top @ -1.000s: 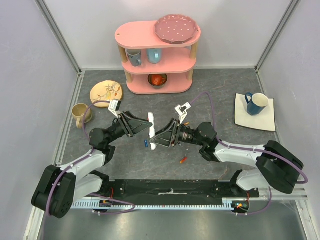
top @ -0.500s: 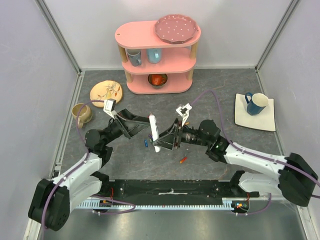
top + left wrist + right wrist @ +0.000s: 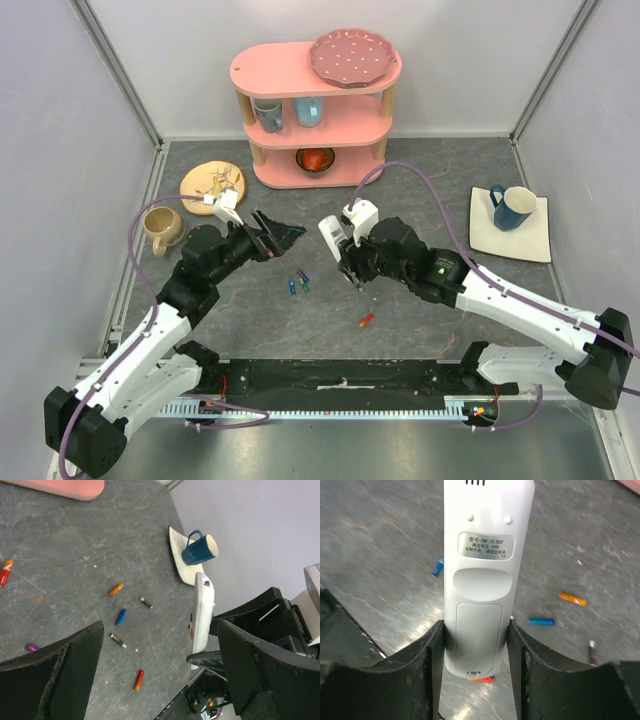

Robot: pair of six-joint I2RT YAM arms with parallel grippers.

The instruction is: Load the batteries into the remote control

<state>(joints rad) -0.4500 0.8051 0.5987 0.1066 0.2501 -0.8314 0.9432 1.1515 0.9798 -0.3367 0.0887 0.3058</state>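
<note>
The white remote control [image 3: 480, 575] stands in my right gripper [image 3: 476, 655], which is shut on its lower end, back side and closed battery cover facing the wrist camera. From above the remote control [image 3: 328, 236] shows raised off the table in the right gripper [image 3: 342, 258]. My left gripper [image 3: 281, 235] is open and empty, a little to the left of it; its wrist view shows the remote control [image 3: 202, 615] edge-on. The batteries lie loose on the table: a blue one [image 3: 291, 287], a green and purple pair [image 3: 303, 278], an orange-red one [image 3: 367, 320].
A pink shelf [image 3: 315, 100] with cups, a bowl and a pink plate stands at the back. A yellow plate [image 3: 212, 185] and beige mug [image 3: 160, 228] sit at the left. A blue mug [image 3: 512, 207] stands on a white square plate [image 3: 535, 240] at the right.
My left gripper has let go of the remote control, opened wide and drawn back to the left. The right gripper has kept it and turned its back side more upward, nearer the centre.
</note>
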